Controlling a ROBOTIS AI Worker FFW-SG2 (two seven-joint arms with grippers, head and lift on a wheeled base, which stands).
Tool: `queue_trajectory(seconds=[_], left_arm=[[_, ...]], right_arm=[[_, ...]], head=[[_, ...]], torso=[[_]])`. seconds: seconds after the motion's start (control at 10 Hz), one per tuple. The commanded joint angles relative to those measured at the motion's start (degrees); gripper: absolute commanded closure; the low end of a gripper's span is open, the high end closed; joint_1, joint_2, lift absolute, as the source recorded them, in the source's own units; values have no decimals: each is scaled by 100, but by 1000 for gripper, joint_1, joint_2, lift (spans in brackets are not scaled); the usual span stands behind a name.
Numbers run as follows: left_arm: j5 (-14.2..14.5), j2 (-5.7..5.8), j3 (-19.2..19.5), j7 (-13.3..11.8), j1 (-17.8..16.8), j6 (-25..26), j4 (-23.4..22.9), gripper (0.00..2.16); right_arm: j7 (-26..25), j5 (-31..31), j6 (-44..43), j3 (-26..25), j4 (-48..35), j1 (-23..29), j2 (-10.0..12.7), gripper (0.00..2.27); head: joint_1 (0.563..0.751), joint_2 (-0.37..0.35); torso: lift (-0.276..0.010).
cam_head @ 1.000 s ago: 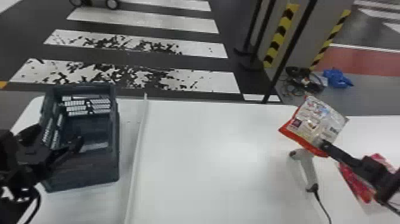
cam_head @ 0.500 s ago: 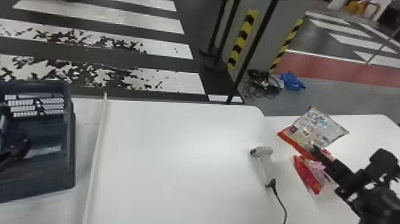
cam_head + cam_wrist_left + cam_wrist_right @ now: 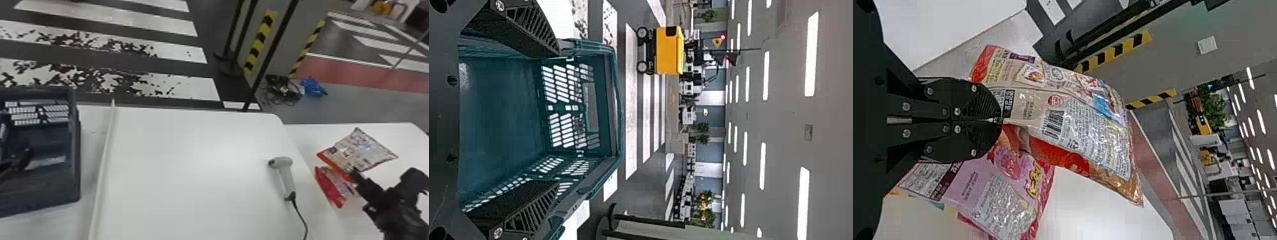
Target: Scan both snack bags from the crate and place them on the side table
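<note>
holding one snack bag [image 3: 359,150] near one pink bag [image 3: 333,186]: right gripper [image 3: 355,174]

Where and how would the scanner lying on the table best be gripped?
Probably around the middle of the handle, from above, closing across its left and right sides. The scanner lies with that slim handle running toward the robot; its head is wider at the far end, and the cord leaves the near end, so both ends look less suitable.
</note>
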Motion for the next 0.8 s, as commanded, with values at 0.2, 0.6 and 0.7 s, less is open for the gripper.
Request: queue_trajectory(seconds=[0.2, 0.6, 0.7], left_arm=[[0, 7, -13, -18, -5, -18, 14, 87], [53, 7, -13, -18, -5, -53, 41, 87], [70, -10, -4, -18, 3, -53, 23, 87]], right_arm=[[-317, 95, -457, 115, 735, -88, -323, 1632], [-616, 227, -774, 212, 1016, -149, -384, 46], [-625, 235, -1020, 229, 954, -105, -323, 46]], head=[[695, -350], [695, -350], [695, -350]], torso=[[-98], [-98], [-98]])
